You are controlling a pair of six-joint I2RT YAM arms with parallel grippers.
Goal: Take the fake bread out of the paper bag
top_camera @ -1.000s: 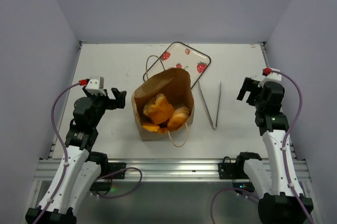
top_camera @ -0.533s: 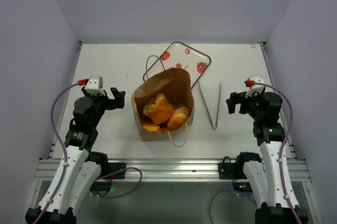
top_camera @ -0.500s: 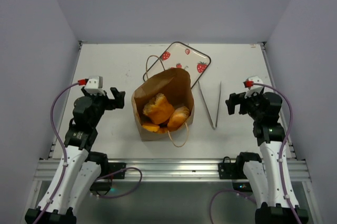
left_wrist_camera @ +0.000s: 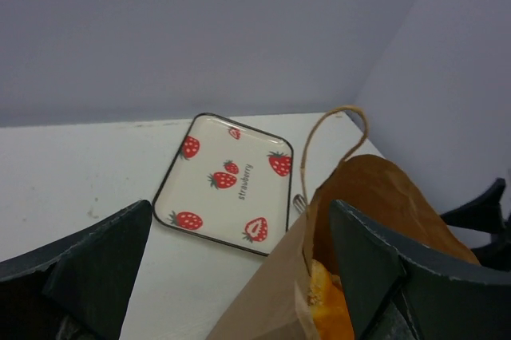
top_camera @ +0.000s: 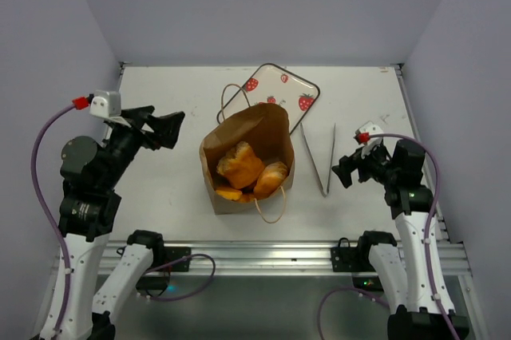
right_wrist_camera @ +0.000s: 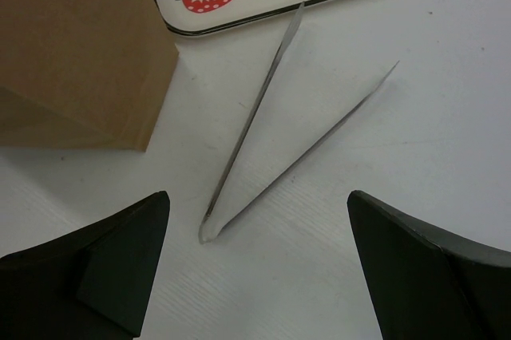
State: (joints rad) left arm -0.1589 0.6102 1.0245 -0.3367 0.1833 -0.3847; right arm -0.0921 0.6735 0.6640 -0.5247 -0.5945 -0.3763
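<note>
Reaching is the step in hand, by my reading, for nothing has left the bag and neither tool has a grip on anything. The right gripper hangs spread wide and empty above the table. Directly beneath it lies a pair of metal tongs, flat on the surface. Their joined end sits between the two fingers and their tips splay away ahead of it. The left gripper is likewise parted wide with nothing in it, raised off the table and pointed across at the paper bag. The bag's near edge and one cord handle rise just ahead of its fingers and a little to one side.

The fake bread is all inside the bag – several glossy orange pieces heaped together and plain to see through the open mouth from above. A sliver of one shows just inside the rim ahead of the left fingers. Beyond both grippers, past the bag's far end, lies a white strawberry-print tray with nothing on it.

The next move looks to be the left arm's – moving its gripper to the paper bag, then closing. The tongs are thin and lie flush, so fingertips reaching for them would need to come almost down to the surface
</note>
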